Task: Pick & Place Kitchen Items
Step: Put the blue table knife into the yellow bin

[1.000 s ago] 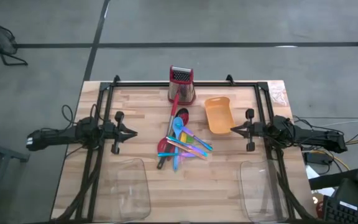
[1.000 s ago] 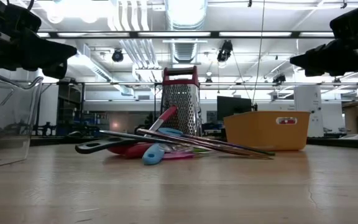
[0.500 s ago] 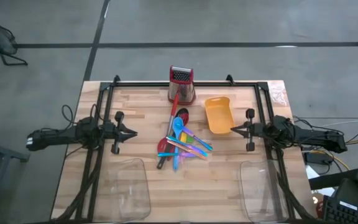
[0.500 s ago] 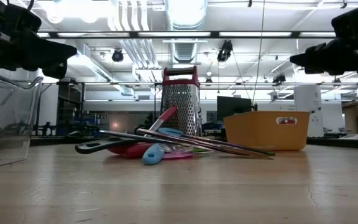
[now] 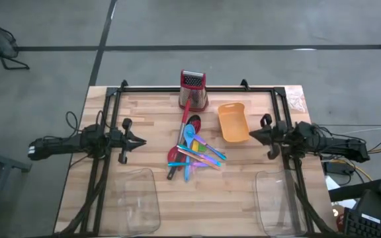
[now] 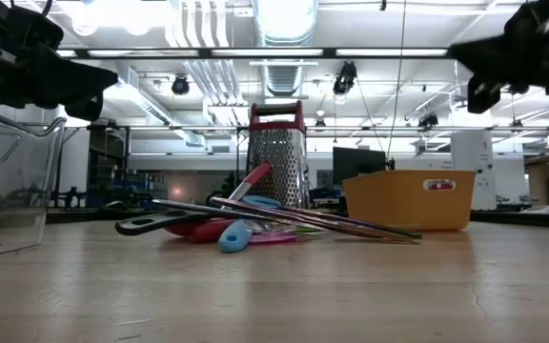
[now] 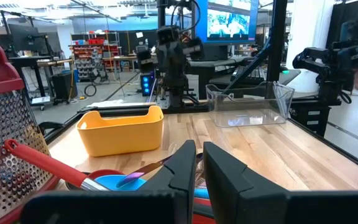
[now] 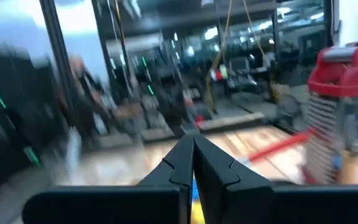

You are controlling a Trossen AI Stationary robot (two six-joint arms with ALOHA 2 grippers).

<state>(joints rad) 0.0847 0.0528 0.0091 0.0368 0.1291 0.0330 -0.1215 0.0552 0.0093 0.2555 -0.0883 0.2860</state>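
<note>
Your right gripper (image 5: 251,136), fingers pressed together and empty, had swung, probably toward the yellow bin ahead of it; nothing picked yet.

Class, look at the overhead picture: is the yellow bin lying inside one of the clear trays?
No, the yellow bin sits on bare wood right of the utensil pile, far from both clear trays.

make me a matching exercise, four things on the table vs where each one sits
Things:
1. grater
2. yellow bin
3. utensil pile
4. left gripper

Places:
A. middle of the table
B. far edge of the table, standing upright
C. left of the pile, apart from it
D. between the pile and the right gripper

Pairs: 1-B, 2-D, 3-A, 4-C
</note>
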